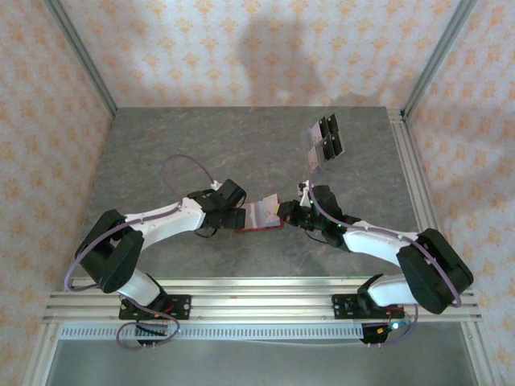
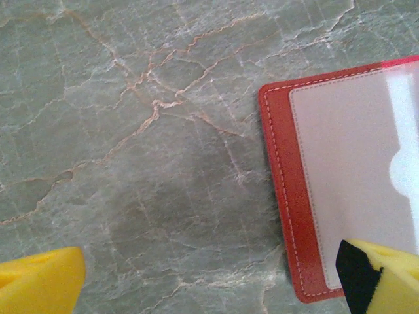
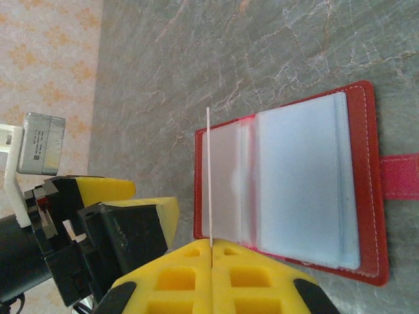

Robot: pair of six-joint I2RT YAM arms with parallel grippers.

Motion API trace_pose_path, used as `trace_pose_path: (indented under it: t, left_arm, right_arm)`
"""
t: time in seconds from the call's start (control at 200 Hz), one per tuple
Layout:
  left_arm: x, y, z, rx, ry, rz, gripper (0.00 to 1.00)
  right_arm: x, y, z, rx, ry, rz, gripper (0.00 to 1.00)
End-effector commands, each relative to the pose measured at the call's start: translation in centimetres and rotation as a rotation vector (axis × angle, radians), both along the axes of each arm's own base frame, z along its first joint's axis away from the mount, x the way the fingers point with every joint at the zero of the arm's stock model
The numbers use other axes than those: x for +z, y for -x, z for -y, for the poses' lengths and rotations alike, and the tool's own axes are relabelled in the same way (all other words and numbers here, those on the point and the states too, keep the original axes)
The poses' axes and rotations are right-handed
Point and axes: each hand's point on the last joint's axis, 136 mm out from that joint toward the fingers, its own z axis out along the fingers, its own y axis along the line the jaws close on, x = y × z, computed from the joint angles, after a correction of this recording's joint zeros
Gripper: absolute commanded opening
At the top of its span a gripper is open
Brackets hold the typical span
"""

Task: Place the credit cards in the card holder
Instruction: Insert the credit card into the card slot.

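The card holder (image 1: 261, 215) lies open, lining up, mid-worktop (image 1: 201, 145), with bare marble on every side and the frame rails well off. Spare credit cards (image 1: 324, 139) sit well apart at the far right. The right hand (image 3: 212, 252), pressed together, pinches one credit card (image 3: 209, 170) upright on edge over the leaf on the tab side. The left hand (image 2: 213, 278) is spread wide at the holder's opposite side, one finger (image 2: 386, 278) over its corner.
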Motion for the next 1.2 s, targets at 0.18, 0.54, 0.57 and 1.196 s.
trace_pose_path:
  t: [0.18,0.54,0.57,1.196]
  left_arm:
    - [0.4,-1.2,0.4,-0.004,-0.019,0.032,1.00]
    - [-0.6,-1.8,1.1,-0.031,-0.024,0.028,1.00]
    - [-0.7,-1.7,1.1,-0.033,-0.028,0.026,1.00]
    - [-2.4,-0.9,-2.0,0.006,-0.221,-0.048,0.99]
  right_arm:
    - [0.4,-1.6,-1.7,0.026,-0.044,0.044,0.00]
    - [-1.2,-1.9,-2.8,0.058,-0.057,0.010,0.00]
    - [-1.4,-1.9,-2.8,0.058,-0.056,0.006,0.00]
    - [-4.7,-1.9,-2.2,0.019,-0.041,-0.041,0.00]
